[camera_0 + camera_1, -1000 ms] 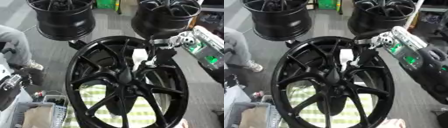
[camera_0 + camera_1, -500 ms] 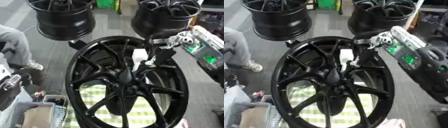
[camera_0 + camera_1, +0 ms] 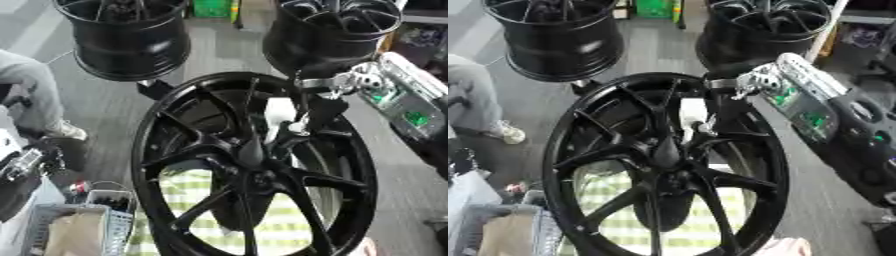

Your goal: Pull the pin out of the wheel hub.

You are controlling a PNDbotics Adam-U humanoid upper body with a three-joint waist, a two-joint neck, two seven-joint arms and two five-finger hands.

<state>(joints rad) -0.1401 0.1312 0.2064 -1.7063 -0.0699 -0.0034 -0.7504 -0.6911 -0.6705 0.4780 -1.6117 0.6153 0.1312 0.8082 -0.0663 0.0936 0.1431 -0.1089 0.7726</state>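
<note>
While the big black wheel hub (image 3: 254, 165) stands on edge in the middle of the left eye view, the right hand (image 3: 317, 107) reaches down into its upper spokes from the right, its dark fingers curled around a white, chunky piece (image 3: 278, 116) that sits between the spokes just above the hub's centre. The right arm (image 3: 398, 97) slants in from the upper right, silver wrist joint at the rim and green boards showing along the forearm. At the lower left edge a dark part of the left hand (image 3: 22, 167) shows; whether its fingers are spread or curled cannot be told. Against the frame a second ago, hand, white piece and hub stand almost unchanged.

In the right eye view the same pinch appears: the right hand (image 3: 726, 102) sits inside the rim, touching the white piece (image 3: 692, 114), with the forearm stretching away to the right edge. Two more black wheels (image 3: 553, 40) stand behind.
</note>
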